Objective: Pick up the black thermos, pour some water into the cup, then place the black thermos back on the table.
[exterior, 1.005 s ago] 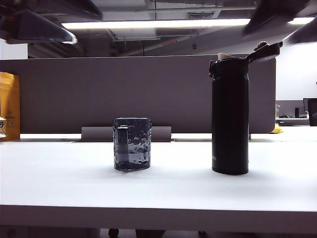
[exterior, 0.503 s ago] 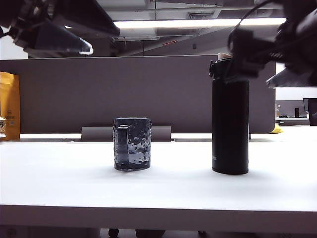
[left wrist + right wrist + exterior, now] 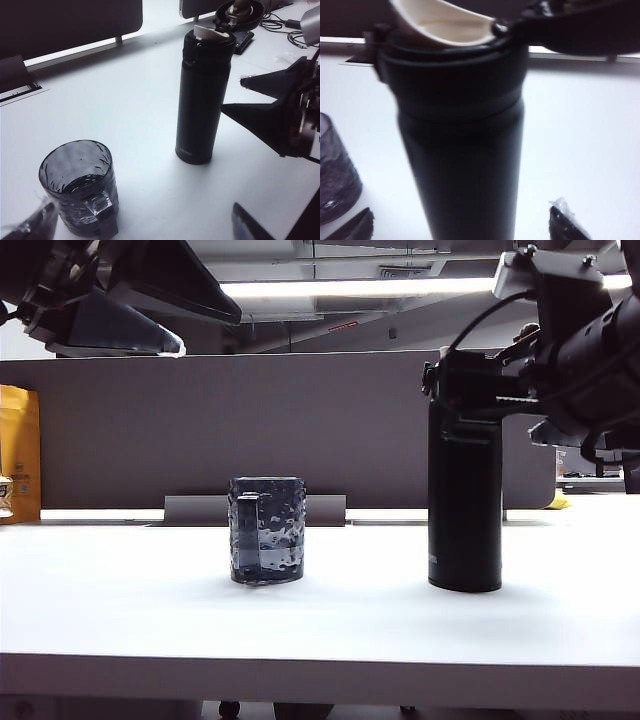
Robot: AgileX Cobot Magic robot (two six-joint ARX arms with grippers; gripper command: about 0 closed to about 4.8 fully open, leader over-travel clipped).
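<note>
1. Black thermos [image 3: 465, 490]: matte, tall and slim, standing upright on the white worktop [image 3: 320, 620], toward its right side and nearer the front edge than the back. Flip lid [image 3: 240, 10] hinged open; pale spout [image 3: 440, 22] exposed; small white lettering near the base.
2. Cup [image 3: 267, 530]: dark blue-grey dimpled glass, strap handle facing the front edge, upright toward the middle of the worktop, well apart from the thermos. Some liquid shows inside it in the left wrist view.
3. Right end effector [image 3: 465, 222]: released, fingers spread wide, both tips still short of the thermos body, lined up to go either side of it, at the upper part of the flask; no contact can be confirmed.
4. Left end effector [image 3: 145, 222]: released, jaws wide, raised above the worktop's left side, looking down on the cup; holding nothing.
5. Surroundings: grey divider panel [image 3: 280, 420] along the back edge; yellow package [image 3: 18, 455] at the far left; cables [image 3: 285, 20] behind the thermos. Worktop between cup and thermos unobstructed.
</note>
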